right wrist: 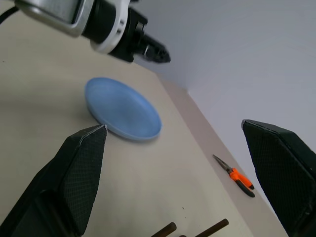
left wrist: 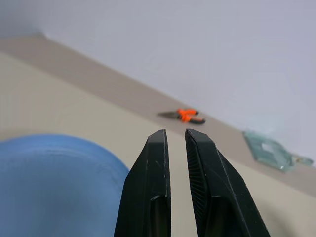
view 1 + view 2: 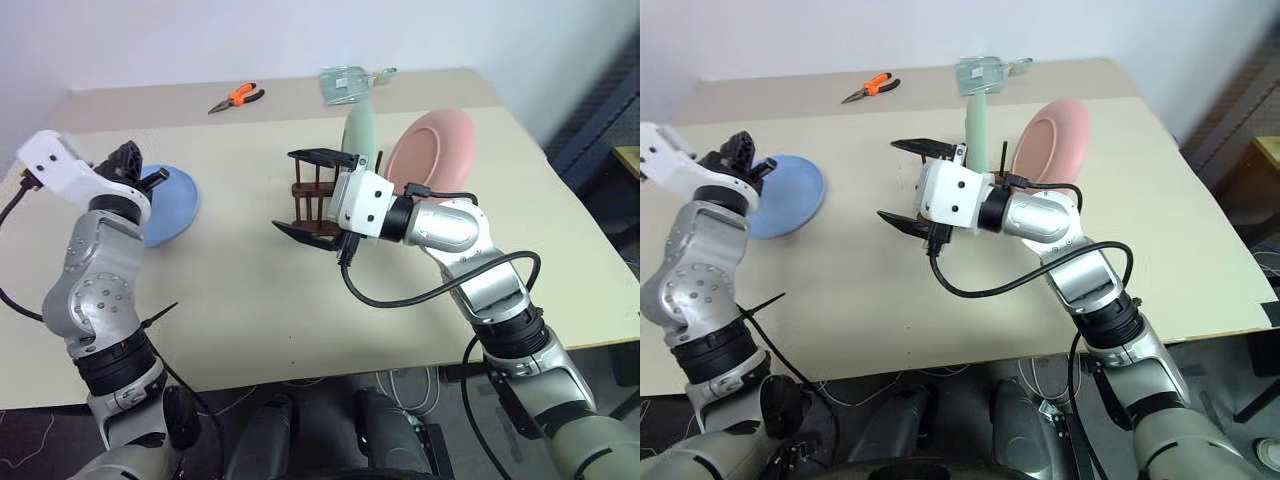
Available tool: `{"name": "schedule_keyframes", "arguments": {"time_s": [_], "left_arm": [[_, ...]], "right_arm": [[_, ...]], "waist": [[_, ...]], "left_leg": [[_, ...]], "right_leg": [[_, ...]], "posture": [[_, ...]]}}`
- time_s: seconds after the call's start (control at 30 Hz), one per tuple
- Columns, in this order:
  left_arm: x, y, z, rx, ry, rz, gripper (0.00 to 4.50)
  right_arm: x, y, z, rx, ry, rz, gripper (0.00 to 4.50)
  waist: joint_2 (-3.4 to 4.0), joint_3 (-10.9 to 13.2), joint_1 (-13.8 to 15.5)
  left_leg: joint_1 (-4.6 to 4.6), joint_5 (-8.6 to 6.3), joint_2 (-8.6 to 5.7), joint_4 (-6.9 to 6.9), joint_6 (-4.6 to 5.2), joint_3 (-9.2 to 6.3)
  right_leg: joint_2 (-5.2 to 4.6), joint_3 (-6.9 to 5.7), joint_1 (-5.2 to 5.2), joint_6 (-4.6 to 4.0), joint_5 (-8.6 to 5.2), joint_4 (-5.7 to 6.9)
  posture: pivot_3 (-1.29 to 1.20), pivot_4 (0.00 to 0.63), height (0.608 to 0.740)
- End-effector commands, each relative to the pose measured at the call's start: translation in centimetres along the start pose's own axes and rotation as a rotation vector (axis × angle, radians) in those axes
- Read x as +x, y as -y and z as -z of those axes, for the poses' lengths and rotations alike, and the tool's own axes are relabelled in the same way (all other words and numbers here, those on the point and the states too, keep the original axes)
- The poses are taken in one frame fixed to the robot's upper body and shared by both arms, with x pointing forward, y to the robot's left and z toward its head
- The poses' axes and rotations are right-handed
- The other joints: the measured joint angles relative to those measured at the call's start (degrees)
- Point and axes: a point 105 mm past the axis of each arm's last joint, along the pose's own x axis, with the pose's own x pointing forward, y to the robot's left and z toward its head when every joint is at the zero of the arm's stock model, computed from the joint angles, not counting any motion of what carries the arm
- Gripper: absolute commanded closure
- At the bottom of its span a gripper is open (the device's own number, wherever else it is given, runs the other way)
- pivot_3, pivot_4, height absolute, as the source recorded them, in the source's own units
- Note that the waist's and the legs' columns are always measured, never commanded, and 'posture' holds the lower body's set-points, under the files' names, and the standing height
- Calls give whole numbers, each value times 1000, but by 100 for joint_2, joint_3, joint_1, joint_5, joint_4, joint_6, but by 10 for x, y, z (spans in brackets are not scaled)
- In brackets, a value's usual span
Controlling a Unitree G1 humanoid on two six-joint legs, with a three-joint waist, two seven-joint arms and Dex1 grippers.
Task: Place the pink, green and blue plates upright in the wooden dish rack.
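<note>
The blue plate [image 3: 175,205] lies flat on the beige table at the left. High up by its left edge hovers my left gripper [image 3: 160,177], shut with nothing between its fingers [image 2: 158,163]. The green plate [image 3: 360,130] stands on edge in the wooden dish rack [image 3: 308,192] at the table's middle. The pink plate [image 3: 430,145] stands tilted just right of it, its foot hidden behind my right arm. My right gripper [image 3: 283,190] points left in front of the rack, wide open and empty, one finger above the other.
Orange-handled pliers [image 3: 237,97] lie at the back of the table. A clear plastic item [image 3: 345,82] rests behind the green plate. A black cable [image 3: 420,290] loops from my right wrist over the table [image 3: 250,320].
</note>
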Motion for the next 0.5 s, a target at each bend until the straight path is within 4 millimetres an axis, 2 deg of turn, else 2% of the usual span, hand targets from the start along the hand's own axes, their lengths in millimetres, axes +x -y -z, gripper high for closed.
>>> {"name": "schedule_keyframes", "arguments": {"time_s": [0.03,0.13,0.23,0.43,0.5], "left_arm": [[-5,-47,-3,-70,53,-248,3088],[-11,-92,7,-151,29,-483,1634],[-12,-111,21,-170,-45,-560,93],[3,-109,51,-308,-209,-531,36],[10,-105,58,-363,-238,-508,535]], "right_arm": [[3,2,-11,-47,39,-1,0],[2,-1,-9,-42,29,-5,0],[1,-3,-6,-31,22,-5,0],[2,-6,-4,-19,18,-7,0],[2,-8,-4,-16,18,-11,0]], "waist": [[0,0,-10],[-1,0,-12],[-2,0,13],[-8,-3,149],[-8,-3,149]], "left_leg": [[0,1,0,1,-2,-2],[0,2,3,4,-3,-10],[-1,2,3,5,-3,-11],[-8,2,-1,13,-3,-7],[-8,2,-1,13,-4,-7]], "right_leg": [[1,0,0,-2,1,1],[4,-1,0,-5,3,1],[4,-2,0,-5,3,1],[3,-10,2,-5,4,-2],[2,-11,3,-4,4,-2]], "posture": [[0,150,740],[0,150,740],[0,150,740],[0,150,740],[0,150,740]]}}
